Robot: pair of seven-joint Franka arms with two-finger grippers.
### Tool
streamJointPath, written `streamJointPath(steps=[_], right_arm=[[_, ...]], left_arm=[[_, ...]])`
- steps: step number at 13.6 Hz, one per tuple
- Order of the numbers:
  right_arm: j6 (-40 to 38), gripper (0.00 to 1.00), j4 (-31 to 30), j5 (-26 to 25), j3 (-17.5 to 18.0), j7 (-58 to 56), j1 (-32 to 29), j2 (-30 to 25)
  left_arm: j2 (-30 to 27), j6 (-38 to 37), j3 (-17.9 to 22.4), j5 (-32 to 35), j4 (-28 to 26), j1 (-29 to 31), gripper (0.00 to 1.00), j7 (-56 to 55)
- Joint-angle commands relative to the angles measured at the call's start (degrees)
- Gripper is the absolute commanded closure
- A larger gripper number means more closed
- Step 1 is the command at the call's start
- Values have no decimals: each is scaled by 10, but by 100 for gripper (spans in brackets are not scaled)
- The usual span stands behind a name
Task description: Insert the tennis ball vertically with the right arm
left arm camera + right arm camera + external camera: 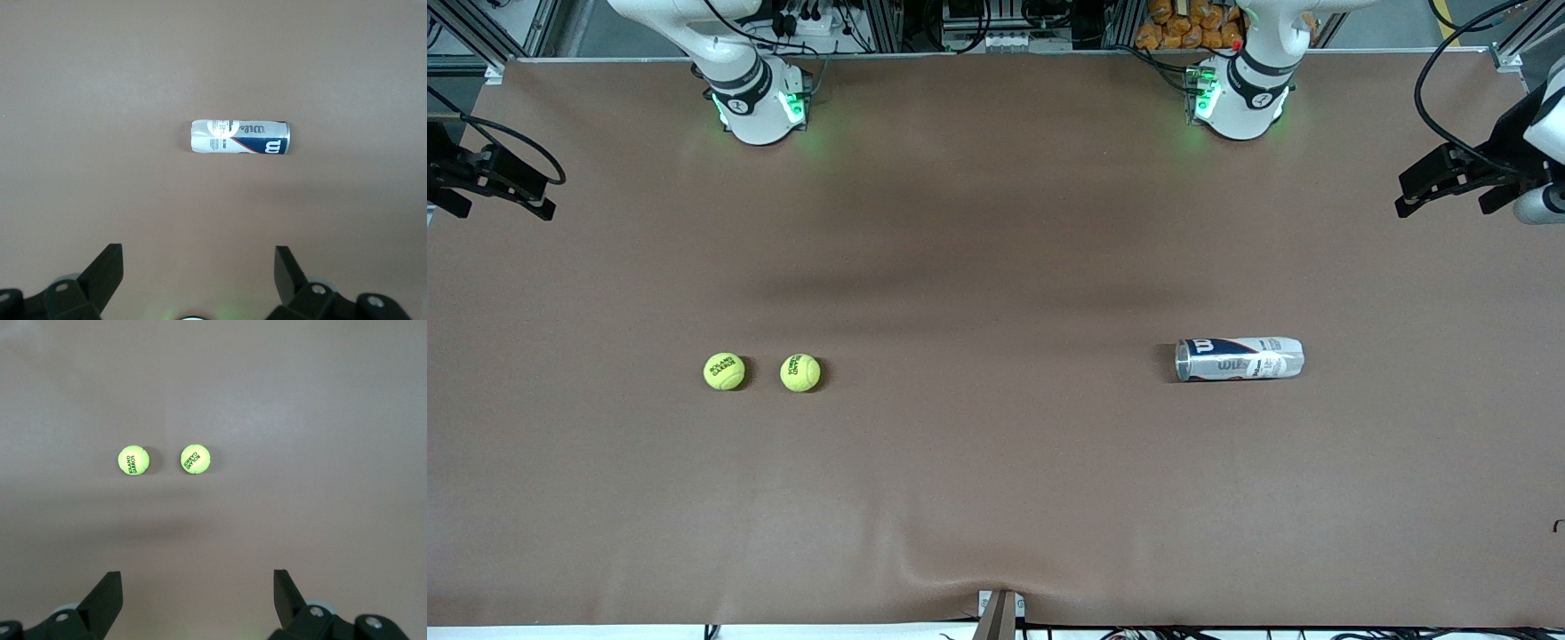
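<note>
Two yellow-green felt tennis balls, one (724, 371) toward the right arm's end of the brown table (996, 498) and its twin (800, 372) just beside it, lie well apart from the white-and-navy cylindrical ball can (1239, 358), which lies on its side, open mouth at 9 o'clock in the front view. The right gripper (197, 603) hangs high above the balls and the left gripper (199, 280) above the can, both with jaws spread wide and empty. Each ball is probably light, springy and rough-napped, best pinched across its middle.
</note>
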Motion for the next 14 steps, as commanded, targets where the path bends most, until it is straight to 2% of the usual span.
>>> streamJointPath(steps=[1, 14], right_arm=[[-4, 0, 7, -3, 9, -2, -12, 2], [-3, 0, 9, -3, 9, -3, -9, 8]], left_arm=[[4, -15, -2, 11, 14, 0, 0, -7], [5, -15, -2, 11, 11, 3, 0, -4]])
